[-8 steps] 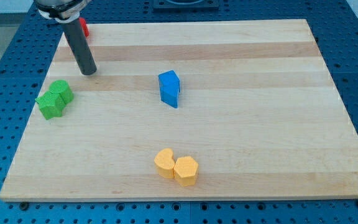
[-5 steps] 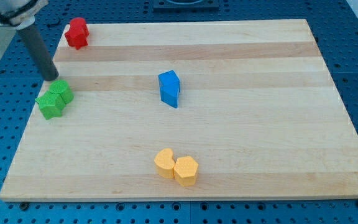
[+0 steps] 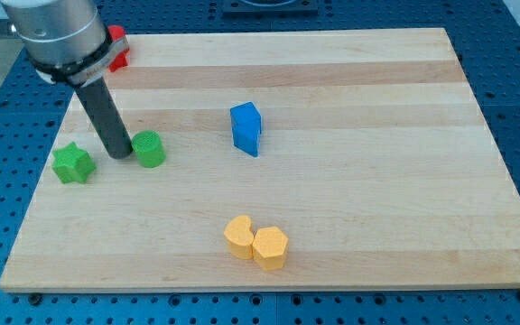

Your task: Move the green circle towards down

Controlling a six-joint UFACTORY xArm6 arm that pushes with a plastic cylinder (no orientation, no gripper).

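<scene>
Moved: green circle (image 3: pixel 150 149) now sits apart from the green star (image 3: pixel 73 164), shifted toward the view's right.
Board (image 3: pixel 377 181): wooden, carrying every block.
Rod: no gripper on it; my tip (image 3: pixel 118 155) rests between both green blocks, touching the circle's left side.
Others: blue block (image 3: pixel 246 128) centre; yellow heart (image 3: pixel 238 236) touching yellow hexagon (image 3: pixel 270 247); red block (image 3: pixel 117 49) behind the rod.

Two green blocks (image 3: pixel 73 163), two yellow (image 3: pixel 239 236)

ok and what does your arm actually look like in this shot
It ends in a plain dark grey cylindrical rod, narrowing to my tip. Above the rod sits a wider, lighter grey round collar, cut off by the view's top. No cables or markings show.
</scene>
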